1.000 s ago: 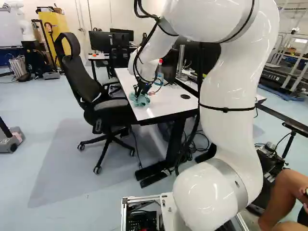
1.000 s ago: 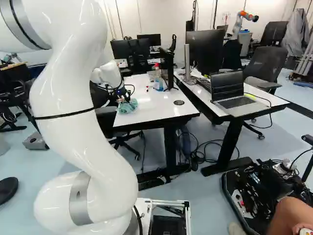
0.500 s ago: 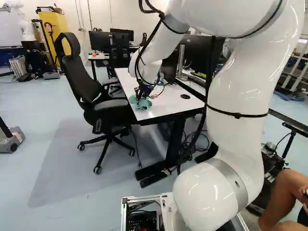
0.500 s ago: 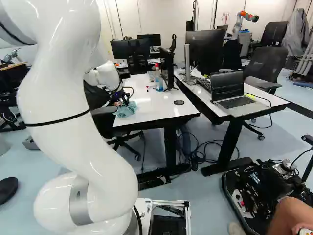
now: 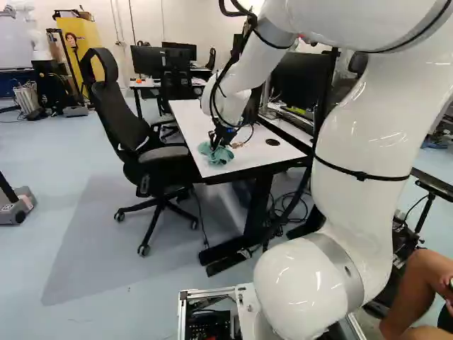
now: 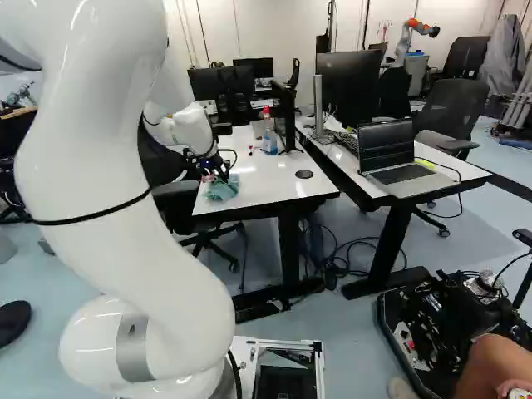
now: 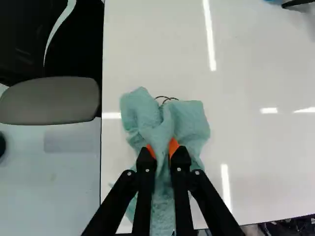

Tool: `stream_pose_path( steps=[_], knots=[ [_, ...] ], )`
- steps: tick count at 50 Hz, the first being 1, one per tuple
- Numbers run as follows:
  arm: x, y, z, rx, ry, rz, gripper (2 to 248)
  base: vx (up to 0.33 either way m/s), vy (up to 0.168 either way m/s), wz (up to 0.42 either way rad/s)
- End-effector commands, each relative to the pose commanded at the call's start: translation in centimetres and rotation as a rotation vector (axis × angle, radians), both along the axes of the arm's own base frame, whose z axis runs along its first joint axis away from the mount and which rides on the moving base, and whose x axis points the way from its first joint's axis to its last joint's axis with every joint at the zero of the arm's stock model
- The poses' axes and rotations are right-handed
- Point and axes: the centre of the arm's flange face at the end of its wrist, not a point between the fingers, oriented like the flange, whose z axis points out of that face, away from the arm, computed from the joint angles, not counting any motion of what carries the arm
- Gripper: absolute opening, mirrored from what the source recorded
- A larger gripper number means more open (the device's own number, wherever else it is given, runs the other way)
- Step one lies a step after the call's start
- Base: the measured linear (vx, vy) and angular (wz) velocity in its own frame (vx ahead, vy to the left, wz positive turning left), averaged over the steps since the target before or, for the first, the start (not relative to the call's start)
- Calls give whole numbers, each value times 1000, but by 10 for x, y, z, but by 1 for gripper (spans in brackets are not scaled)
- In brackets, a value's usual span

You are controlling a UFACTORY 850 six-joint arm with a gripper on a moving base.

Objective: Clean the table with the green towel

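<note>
My gripper [image 5: 221, 137] is low over the white table [image 5: 251, 152] near its close corner in the left base view. In the wrist view both fingers of the gripper [image 7: 163, 153] pinch the green towel [image 7: 189, 120] from two sides, a fold of cloth between the orange pads. The towel is bunched and rests on the tabletop, spreading ahead of the fingers and under them. A thin dark curved strand shows on the table just beyond the cloth. In the right base view the towel [image 6: 222, 188] lies beside the table's chair-side edge.
A black office chair [image 5: 152, 152] stands against the table's side. Farther along the tabletop are a spray bottle [image 6: 269, 140] and a monitor stand. A second desk with a laptop [image 6: 403, 162] adjoins on the right. Another robot [image 6: 409, 37] stands far behind. A person's leg [image 5: 417, 287] is near the base.
The arm has swung a little to the right in the left base view, and the gripped towel has slid across the tabletop with it, away from the chair-side edge. The base has stayed put.
</note>
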Motion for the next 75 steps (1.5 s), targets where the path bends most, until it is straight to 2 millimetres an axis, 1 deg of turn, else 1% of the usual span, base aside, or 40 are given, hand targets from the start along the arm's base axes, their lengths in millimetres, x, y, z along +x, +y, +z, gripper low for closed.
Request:
stream_pose_path(
  steps=[15,31,38,51,56,61,75],
  knots=[
    [2,-27,0,0,1,-53,46,0,0,0],
    [21,-50,0,1,-5,-102,46,0,0,0],
    [32,-52,-1,1,-9,-108,46,0,0,0],
    [32,-52,-1,1,-9,-108,46,0,0,0],
    [30,-52,2,2,-14,-107,46,0,0,0],
    [25,-49,8,3,-22,-102,46,0,0,0],
    [-6,-37,24,3,-22,-71,46,0,0,0]
  ],
)
